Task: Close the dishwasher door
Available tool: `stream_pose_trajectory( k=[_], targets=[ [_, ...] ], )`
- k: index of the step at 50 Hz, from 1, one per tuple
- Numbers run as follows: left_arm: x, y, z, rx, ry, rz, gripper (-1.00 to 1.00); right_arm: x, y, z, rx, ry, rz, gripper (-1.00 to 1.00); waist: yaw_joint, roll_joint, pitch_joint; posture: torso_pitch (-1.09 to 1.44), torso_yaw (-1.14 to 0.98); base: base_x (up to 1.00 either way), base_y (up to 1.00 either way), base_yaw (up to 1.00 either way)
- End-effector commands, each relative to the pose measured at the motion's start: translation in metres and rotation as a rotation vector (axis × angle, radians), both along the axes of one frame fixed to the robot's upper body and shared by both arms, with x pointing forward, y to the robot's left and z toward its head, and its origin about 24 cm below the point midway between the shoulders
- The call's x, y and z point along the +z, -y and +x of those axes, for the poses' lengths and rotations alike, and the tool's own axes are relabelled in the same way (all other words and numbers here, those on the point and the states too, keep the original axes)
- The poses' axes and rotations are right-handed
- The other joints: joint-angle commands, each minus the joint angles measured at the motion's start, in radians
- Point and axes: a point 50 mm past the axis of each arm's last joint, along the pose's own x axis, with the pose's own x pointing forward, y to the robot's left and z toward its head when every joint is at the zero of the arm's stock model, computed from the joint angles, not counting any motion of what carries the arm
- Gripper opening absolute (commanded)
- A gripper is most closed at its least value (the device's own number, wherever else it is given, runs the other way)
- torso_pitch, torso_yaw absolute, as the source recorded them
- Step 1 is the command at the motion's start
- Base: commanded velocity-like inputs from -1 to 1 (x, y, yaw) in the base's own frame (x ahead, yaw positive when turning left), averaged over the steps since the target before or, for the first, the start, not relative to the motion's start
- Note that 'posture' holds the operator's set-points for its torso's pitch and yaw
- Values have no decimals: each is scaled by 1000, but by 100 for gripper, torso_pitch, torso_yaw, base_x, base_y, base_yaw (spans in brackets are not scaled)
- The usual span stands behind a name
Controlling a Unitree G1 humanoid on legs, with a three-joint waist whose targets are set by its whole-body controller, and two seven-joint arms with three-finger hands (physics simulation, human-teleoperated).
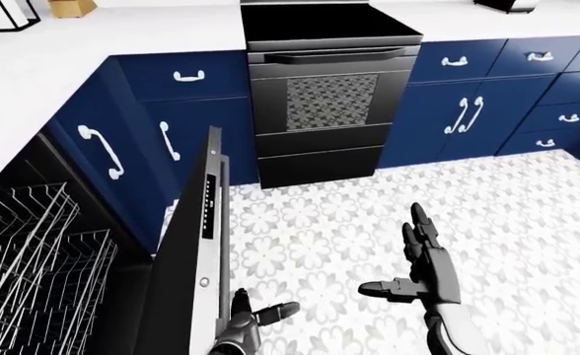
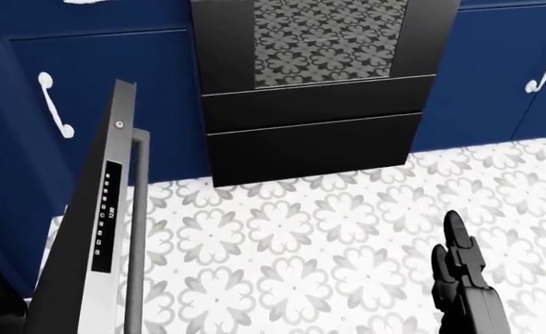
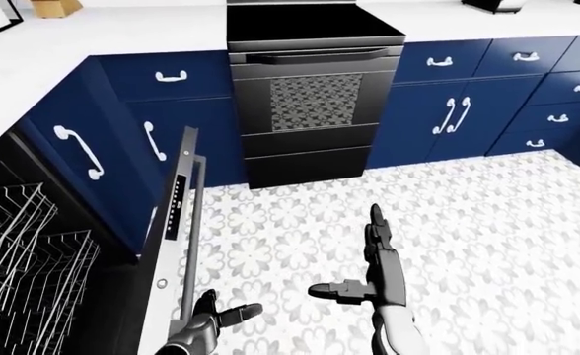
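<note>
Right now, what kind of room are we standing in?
A home kitchen, most likely: a black oven set between blue cabinets, white countertop above, and the open dishwasher door with wire racks on the left.

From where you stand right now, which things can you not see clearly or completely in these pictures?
- Left hand: palm and wrist cut by the left-eye view's bottom edge; absent from the head view.
- Dishwasher door: lower end cut by the bottom edge; whether the left hand touches it is unclear.
- Dishwasher rack: cut by the left edge.
- Door panel markings: too small to read.
- Right hand: thumb out of the head view.
</note>
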Motion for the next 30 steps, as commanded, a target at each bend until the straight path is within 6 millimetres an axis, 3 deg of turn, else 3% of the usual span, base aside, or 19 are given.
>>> stream_pose_trajectory(
  k=[1,30],
  targets=[
    [8,-15,12,31,55,42,100,17,-1,3,8,93,-13,100,7,-1,-15,0,0,0,0,0],
    [15,-35,22,149,56,112,100,31,9,-11,-27,114,-20,100,0,-3,-16,0,0,0,0,0]
  ],
)
